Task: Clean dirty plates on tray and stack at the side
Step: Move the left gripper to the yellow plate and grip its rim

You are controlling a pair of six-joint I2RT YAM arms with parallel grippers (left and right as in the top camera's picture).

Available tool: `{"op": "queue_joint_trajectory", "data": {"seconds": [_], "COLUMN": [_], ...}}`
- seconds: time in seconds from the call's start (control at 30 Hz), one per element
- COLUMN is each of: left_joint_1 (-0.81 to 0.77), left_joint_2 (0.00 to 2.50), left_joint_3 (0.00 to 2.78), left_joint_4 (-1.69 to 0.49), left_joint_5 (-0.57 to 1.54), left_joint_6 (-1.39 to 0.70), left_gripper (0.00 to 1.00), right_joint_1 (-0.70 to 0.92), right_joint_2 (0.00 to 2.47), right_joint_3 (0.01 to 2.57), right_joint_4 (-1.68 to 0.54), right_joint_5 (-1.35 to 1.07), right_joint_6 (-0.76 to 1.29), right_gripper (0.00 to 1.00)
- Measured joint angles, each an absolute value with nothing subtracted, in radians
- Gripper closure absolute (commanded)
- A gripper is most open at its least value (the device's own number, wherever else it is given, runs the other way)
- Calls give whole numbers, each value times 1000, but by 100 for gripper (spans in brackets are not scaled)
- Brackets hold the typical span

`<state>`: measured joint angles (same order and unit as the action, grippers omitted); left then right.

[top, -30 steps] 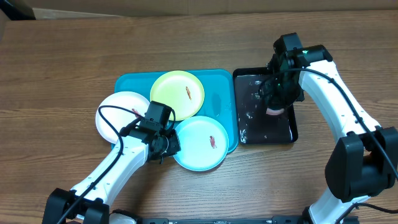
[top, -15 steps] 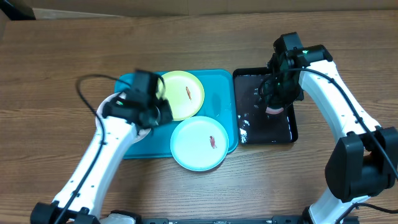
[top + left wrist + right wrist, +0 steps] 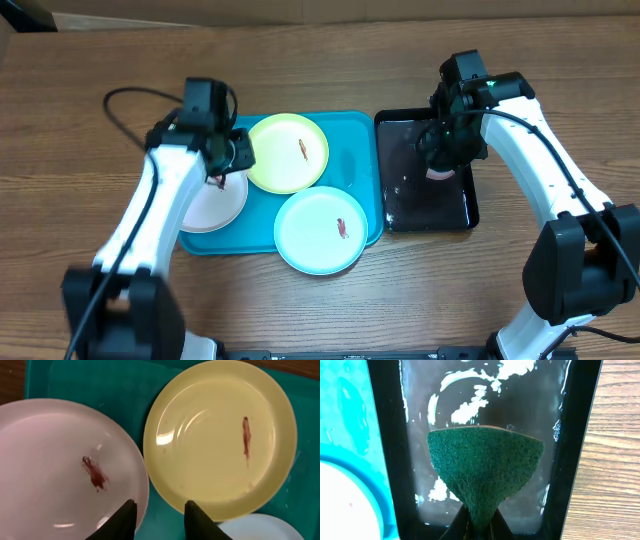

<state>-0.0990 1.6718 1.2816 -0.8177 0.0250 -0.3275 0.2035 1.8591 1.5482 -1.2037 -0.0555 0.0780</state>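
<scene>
Overhead: the left gripper (image 3: 225,165) had swung up from the near edge of the turquoise tray (image 3: 350,150) to its far left part. The white plate (image 3: 215,205) had shifted from overhanging the tray's left rim to lying further in, partly under the arm. Judged: the plate was only repositioned. All three were still dirty and none was stacked. The yellow-green plate (image 3: 288,152) and light blue plate (image 3: 318,230) had not moved. The right gripper (image 3: 440,165) hung as before over the black tray (image 3: 425,210).

Left wrist: the fingers (image 3: 124,520) stood parted and gripped nothing. The white plate's rim passed under the left one, and bare tray showed in the gap. The yellow-green plate lay just beside the other.

Right wrist: fingers clenched on the green sponge (image 3: 485,470) above the wet black tray.
</scene>
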Motion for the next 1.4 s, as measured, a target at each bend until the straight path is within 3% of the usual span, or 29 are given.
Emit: {"op": "queue_joint_trajectory", "data": {"seconds": [0.23, 0.83, 1.27, 1.4], "left_joint_1": [-98, -98, -98, -98], "left_joint_2": [1848, 1998, 2020, 2020], "left_joint_3": [1402, 1422, 1422, 1422], "left_joint_4": [-820, -750, -728, -718], "left_joint_5": [25, -39, -14, 12], "left_joint_6": [-269, -206, -198, -178], "left_gripper": [69, 69, 96, 96], "right_joint_1": [204, 204, 204, 204], "right_joint_2": [1859, 1859, 1859, 1859], "right_joint_3": [1549, 1549, 1549, 1549], "right_joint_4": [-1205, -1205, -1203, -1205], "right_joint_5": [-56, -56, -56, -56], "right_joint_6": [78, 78, 78, 78], "right_gripper": [96, 96, 96, 96]}}
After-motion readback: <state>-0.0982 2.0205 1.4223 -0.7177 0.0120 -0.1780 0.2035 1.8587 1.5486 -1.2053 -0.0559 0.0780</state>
